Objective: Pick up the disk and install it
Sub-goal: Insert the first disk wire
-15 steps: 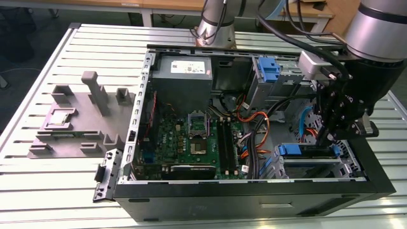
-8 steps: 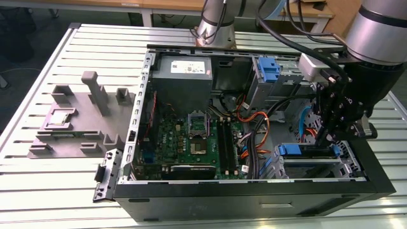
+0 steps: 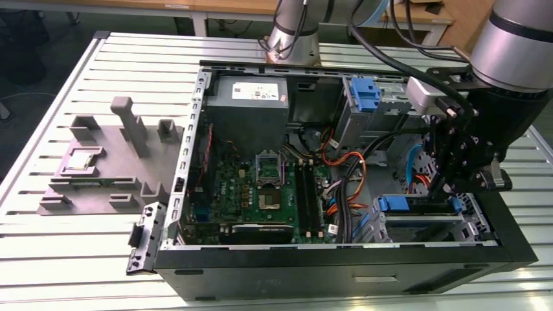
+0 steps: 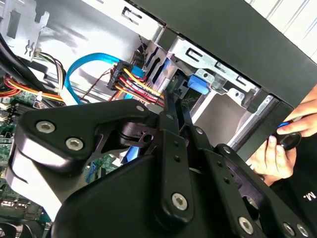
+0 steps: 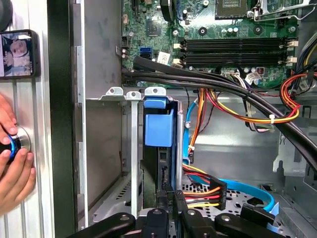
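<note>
Beside the gripper point(image 5: 170, 198), cables point(image 5: 205, 191) (orange, yellow) crowd the disk point(image 5: 158, 128).

PC case point(image 3: 346, 269) on surface point(image 3: 52, 259); fixture block point(image 3: 103, 168) beside it, at the exterior view's left. Mainboard point(image 3: 259, 188) in case ctr. Disk point(image 3: 395, 203) in bay point(image 3: 471, 208) at the exterior view's right, tool point(image 3: 451, 191) just above.
</note>
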`<state>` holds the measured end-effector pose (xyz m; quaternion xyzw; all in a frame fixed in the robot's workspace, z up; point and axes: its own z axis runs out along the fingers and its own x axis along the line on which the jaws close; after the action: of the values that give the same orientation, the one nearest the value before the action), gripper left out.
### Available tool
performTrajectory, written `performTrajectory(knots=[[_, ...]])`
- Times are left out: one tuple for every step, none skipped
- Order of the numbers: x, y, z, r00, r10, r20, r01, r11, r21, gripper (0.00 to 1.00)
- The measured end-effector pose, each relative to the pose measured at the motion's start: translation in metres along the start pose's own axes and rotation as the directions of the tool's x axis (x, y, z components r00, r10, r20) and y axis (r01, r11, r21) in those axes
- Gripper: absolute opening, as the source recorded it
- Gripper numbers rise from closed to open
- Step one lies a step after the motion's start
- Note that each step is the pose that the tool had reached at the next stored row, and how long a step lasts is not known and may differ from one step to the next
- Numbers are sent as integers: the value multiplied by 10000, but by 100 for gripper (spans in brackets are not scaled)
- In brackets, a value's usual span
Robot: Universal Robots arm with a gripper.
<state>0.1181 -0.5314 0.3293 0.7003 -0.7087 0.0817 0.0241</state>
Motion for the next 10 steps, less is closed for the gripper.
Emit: performTrajectory(knots=[[1,0,-4,10000,0,3,0,10000,-1,17],[3,-1,-16,10000,1,4,-1,10000,-1,17],[6,-3,-36,10000,1,3,-1,10000,-1,17],[8,-4,-53,10000,1,2,-1,10000,-1,17],[9,-4,-56,10000,1,4,-1,10000,-1,17],[10,-4,-55,10000,1,11,-1,10000,0,17],[13,-4,-55,10000,3,40,-3,10000,-1,17],[21,-5,-55,9999,9,121,-9,10000,-3,17],[31,-5,-51,9997,18,224,-18,10000,-5,17],[43,-4,-49,9995,27,324,-27,10000,-7,17]])
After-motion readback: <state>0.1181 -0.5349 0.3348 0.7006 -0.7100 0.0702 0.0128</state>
